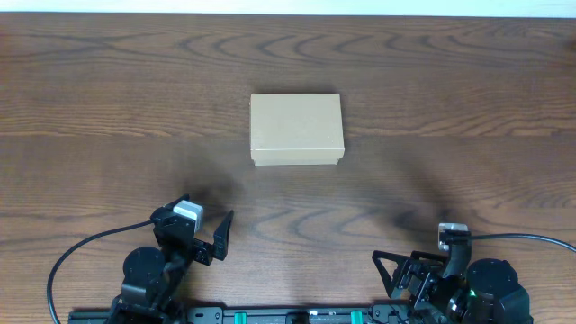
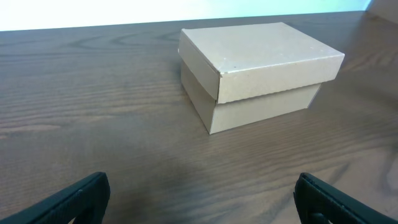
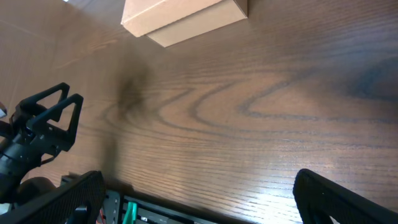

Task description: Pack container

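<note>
The container [image 1: 296, 129] is a plain tan cardboard box with its lid shut, resting on the wooden table a little behind the centre. It also shows in the left wrist view [image 2: 258, 71] and at the top of the right wrist view [image 3: 183, 17]. My left gripper [image 1: 209, 236] is open and empty near the front edge, well short of the box; its fingertips [image 2: 200, 199] frame bare table. My right gripper [image 1: 396, 274] is open and empty at the front right, its fingertips [image 3: 199, 198] over bare table.
The dark wooden table [image 1: 450, 99] runs to a pale back edge. The black mounting rail [image 1: 288, 315] with the arm bases lies along the front. The left arm [image 3: 37, 134] shows in the right wrist view. Cables loop beside both bases.
</note>
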